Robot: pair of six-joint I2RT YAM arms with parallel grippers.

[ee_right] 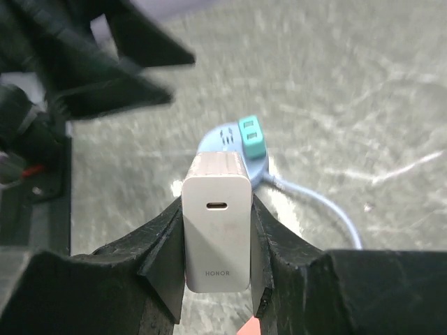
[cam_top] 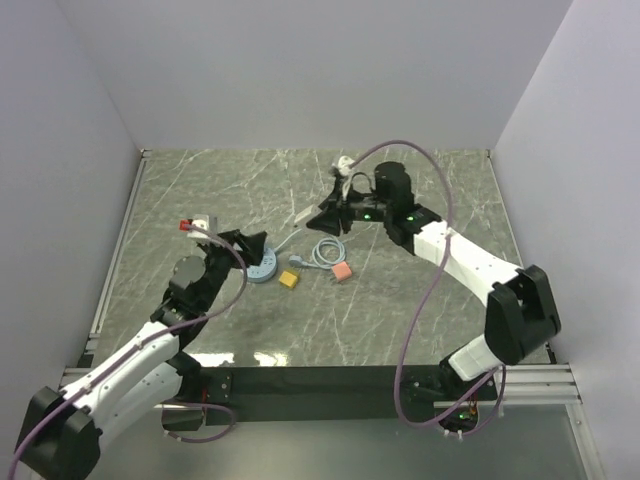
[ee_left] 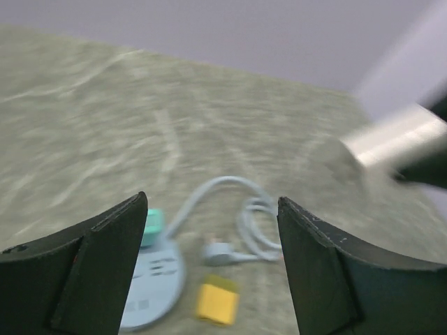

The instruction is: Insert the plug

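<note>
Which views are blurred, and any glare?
Left wrist: soft all over, round pale-blue socket base and yellow block smeared. Right wrist: white HONOR charger sharp, background blurred. Top external: sharp, glare patch at the near edge of the green marbled table.

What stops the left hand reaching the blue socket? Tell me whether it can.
Likely nothing, so yes. The left hand hangs open close to the blue socket, nothing between them; the yellow block lies beside it, apart.

Charger [ee_right: 216, 244] in right hand [ee_right: 216, 213], right of socket [cam_top: 263, 270].
</note>
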